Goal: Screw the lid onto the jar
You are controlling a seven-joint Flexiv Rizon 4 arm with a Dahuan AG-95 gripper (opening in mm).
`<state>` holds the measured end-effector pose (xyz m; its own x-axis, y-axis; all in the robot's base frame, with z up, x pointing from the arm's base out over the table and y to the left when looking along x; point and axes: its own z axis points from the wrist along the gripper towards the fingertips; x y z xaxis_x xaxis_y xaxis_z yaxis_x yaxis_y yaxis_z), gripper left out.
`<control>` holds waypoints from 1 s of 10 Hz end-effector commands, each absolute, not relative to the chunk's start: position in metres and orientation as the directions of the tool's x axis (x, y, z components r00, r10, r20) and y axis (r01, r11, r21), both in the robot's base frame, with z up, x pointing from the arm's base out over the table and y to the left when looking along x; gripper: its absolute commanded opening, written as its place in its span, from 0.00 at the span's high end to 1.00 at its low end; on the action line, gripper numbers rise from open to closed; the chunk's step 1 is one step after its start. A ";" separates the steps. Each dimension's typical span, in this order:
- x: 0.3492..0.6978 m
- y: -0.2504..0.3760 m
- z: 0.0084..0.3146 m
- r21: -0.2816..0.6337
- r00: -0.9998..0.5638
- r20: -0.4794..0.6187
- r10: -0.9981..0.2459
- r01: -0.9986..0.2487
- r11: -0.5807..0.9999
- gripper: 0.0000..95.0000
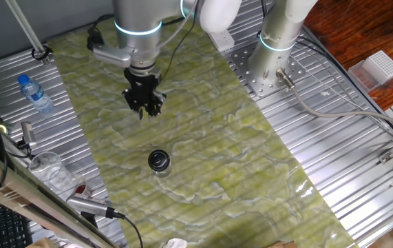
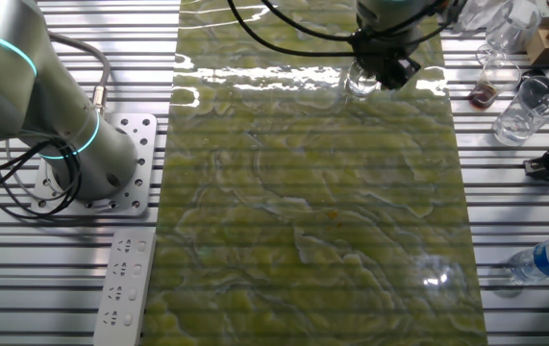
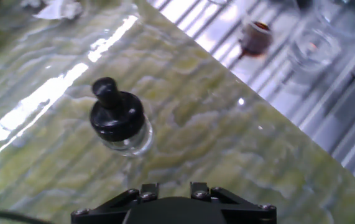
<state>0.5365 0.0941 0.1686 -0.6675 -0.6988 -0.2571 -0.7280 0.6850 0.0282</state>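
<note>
The jar [image 1: 159, 170] is a small clear glass jar standing on the green mat. The black lid [image 1: 158, 160] sits on top of it. In the hand view the lid [image 3: 116, 114] shows a small knob on top, with the glass of the jar [image 3: 133, 140] below it. My gripper [image 1: 145, 105] hangs above the mat, up and to the left of the jar, not touching it. Its fingertips [image 3: 149, 187] stand apart with nothing between them. In the other fixed view the gripper [image 2: 386, 67] partly covers the jar [image 2: 359, 83].
A blue-capped water bottle [image 1: 36, 95] stands on the metal table at the left. A clear plastic cup [image 1: 47, 165] and a small glass with red-brown liquid [image 3: 255, 36] stand beside the mat. A second arm's base [image 1: 277, 48] stands at the back right.
</note>
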 end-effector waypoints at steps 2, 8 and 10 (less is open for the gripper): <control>0.535 0.108 0.165 0.018 -0.601 -0.293 -0.743 -0.781 0.625 0.20; 0.532 0.137 0.155 0.000 -0.579 -0.327 -0.747 -0.791 0.612 0.20; 0.535 0.146 0.151 0.008 -0.571 -0.349 -0.743 -0.795 0.607 0.20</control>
<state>0.5344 0.1455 0.1503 -0.5701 -0.7454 -0.3455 -0.7946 0.6071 0.0014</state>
